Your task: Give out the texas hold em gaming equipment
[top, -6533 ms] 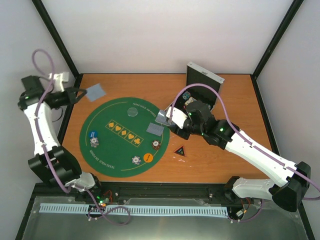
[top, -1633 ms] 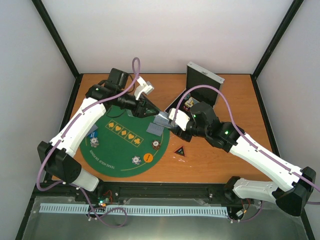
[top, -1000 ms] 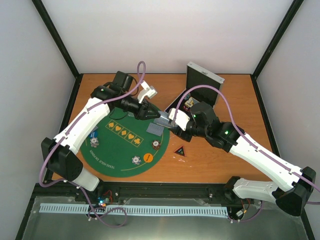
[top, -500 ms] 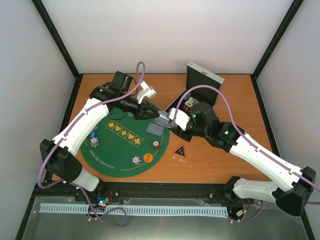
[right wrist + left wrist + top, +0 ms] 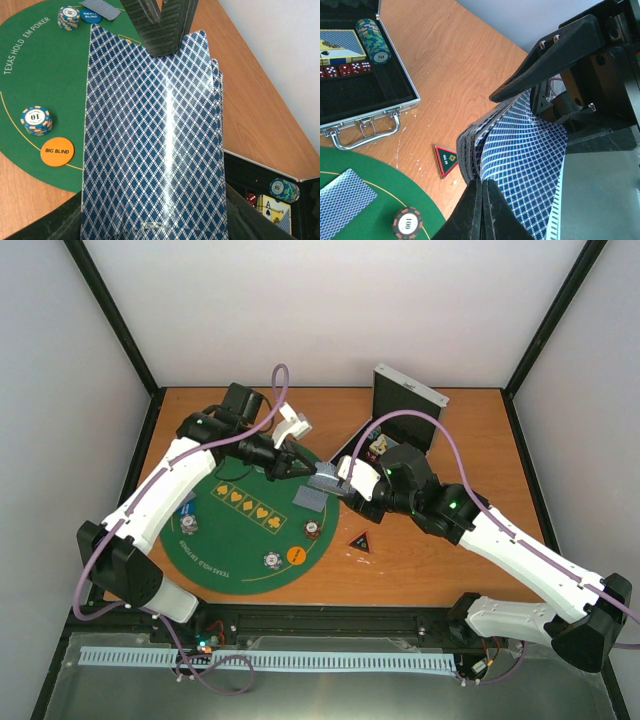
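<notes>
Although the green mat (image 5: pixel 205 540), printed "TEXAS HOLD EM POKER", already carries chips (image 5: pixel 271 560) and two dealt cards (image 5: pixel 311 498), most of the dealing remains, I judge. My right pincer (image 5: pixel 338 481) grips the deck (image 5: pixel 469 150) above the mat's far-right edge. My left pincer (image 5: pixel 304 469) is pressed together on its top card (image 5: pixel 150 110). The orange disc (image 5: pixel 56 150) reads "BIG BLIND" and one chip (image 5: pixel 36 119) reads "10".
</notes>
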You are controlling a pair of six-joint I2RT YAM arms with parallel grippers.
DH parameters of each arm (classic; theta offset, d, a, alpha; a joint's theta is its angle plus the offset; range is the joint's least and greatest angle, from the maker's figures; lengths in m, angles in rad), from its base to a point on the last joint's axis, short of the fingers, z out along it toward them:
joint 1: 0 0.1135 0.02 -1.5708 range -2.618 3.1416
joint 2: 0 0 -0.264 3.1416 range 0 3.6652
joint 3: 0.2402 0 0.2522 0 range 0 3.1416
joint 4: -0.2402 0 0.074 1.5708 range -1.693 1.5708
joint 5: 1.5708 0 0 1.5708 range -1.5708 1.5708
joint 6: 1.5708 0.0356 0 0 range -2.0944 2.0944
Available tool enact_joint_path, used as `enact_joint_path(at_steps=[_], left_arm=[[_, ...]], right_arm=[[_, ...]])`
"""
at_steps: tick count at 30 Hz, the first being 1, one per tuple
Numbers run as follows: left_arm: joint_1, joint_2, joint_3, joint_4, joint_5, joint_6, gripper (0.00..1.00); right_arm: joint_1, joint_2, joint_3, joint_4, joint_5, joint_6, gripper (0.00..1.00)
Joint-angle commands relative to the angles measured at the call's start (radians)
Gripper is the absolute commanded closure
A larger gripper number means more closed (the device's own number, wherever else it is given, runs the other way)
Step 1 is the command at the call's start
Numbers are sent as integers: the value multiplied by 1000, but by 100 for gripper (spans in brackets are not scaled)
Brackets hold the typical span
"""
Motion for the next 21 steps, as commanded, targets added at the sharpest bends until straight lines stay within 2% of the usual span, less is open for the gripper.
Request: enact_joint_path(at_steps=[1,12,21], left_arm=[[-1,-40,29,-23,-19,26,100],[18,-56,38,-31,-2,37,99],[33,-63,90,-64,79,63,99]], right_arm=[[-5,-5,11,27,19,-6,49],[-5,-11,-5,30,37,-10,48],[-6,-8,-21,48,46,-19,48]])
